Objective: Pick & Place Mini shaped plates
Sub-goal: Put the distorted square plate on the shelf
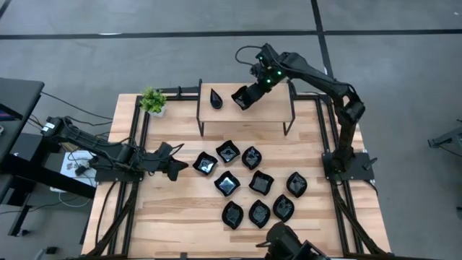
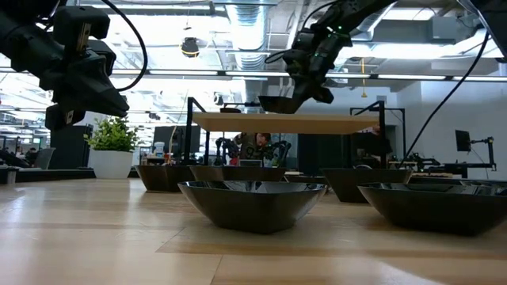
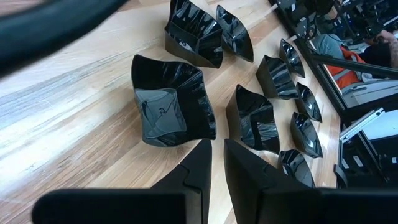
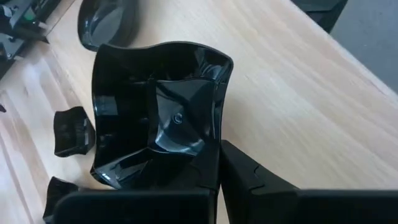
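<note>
Several glossy black mini plates (image 1: 260, 182) lie on the wooden table. A teardrop plate (image 1: 216, 97) rests on the raised wooden shelf (image 1: 274, 108) at the far side. My right gripper (image 1: 244, 96) is over the shelf, shut on a wavy-edged square plate (image 4: 155, 106). In the low view this plate (image 2: 279, 104) sits just at the shelf top; whether it touches the shelf I cannot tell. My left gripper (image 1: 178, 165) is slightly open and empty, raised above the table just left of a wavy square plate (image 3: 168, 106). My right gripper pinches the square plate's wall at one edge (image 4: 200, 144), one finger (image 4: 202, 171) inside the dish and the other (image 4: 249, 177) outside. The fingers slant down from the shelf's far right. The plate sits open side up and tilted, close over the shelf top.
A small green plant (image 1: 152, 101) in a white pot stands at the table's far left corner. The shelf stands on black legs (image 1: 201, 123). Black frame rails (image 1: 137, 137) run along the table's left and right sides. A dark camera mount (image 1: 289, 244) sits at the near edge.
</note>
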Available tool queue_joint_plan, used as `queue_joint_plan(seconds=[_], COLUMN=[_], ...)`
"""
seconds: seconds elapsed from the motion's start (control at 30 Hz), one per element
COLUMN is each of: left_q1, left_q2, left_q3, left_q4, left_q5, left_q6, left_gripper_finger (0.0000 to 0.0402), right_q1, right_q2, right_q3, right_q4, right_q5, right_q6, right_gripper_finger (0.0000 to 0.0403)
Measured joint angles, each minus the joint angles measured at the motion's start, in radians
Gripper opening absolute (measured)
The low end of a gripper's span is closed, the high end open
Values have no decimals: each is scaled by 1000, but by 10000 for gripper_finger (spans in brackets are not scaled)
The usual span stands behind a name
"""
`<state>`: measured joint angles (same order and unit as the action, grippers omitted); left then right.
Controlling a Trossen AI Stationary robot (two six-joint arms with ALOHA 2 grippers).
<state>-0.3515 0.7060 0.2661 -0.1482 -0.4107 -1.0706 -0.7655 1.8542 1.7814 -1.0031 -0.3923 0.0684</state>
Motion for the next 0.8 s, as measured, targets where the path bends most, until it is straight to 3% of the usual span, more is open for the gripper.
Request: queue_joint_plan(seconds=[0.8], left_q1=[0], left_q2=[0], left_q3=[0], left_q4=[7], left_q5=[0], left_q6=[0], left_gripper_finger=[44], right_q1=[-1], right_q2=[0], right_q3=[0], right_q4=[16], right_q5=[8], right_q6=[-16], right_gripper_finger=[2])
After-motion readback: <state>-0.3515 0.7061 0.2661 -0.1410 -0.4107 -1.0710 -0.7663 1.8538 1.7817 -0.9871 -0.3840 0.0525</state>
